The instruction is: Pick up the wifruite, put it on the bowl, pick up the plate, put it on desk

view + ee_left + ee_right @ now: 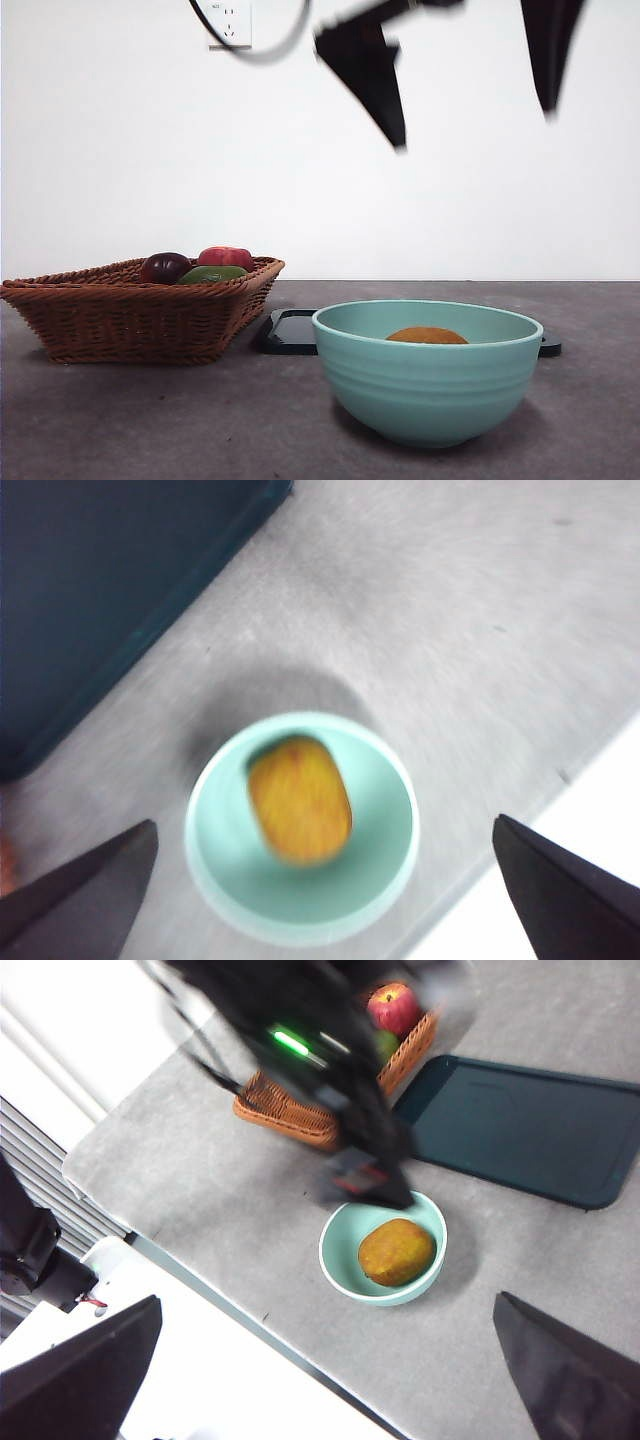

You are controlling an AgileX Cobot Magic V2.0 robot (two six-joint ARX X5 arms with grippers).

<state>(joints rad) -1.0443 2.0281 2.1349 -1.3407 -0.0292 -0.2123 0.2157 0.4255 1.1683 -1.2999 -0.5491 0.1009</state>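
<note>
1. In your front view only the top of the wifruite shows above the rim of the bowl; the rest is hidden by the bowl wall. The left wrist view is motion-blurred, so edges there are soft.
2. The dark plate lies flat on the desk behind the bowl, mostly hidden in the front view and cut off in both wrist views.
3. Your left gripper hangs high above the bowl, jaws spread wide and holding nothing; the bowl sits between them in its wrist view.
4. Your right gripper is raised well above the desk, jaws also wide apart and empty.
5. The wifruite rests inside the bowl, slightly oval, with its long axis lying flat across the bowl floor.
6. The wicker basket stands beside the plate, holding a red fruit, a dark purple fruit and a green item.
</note>
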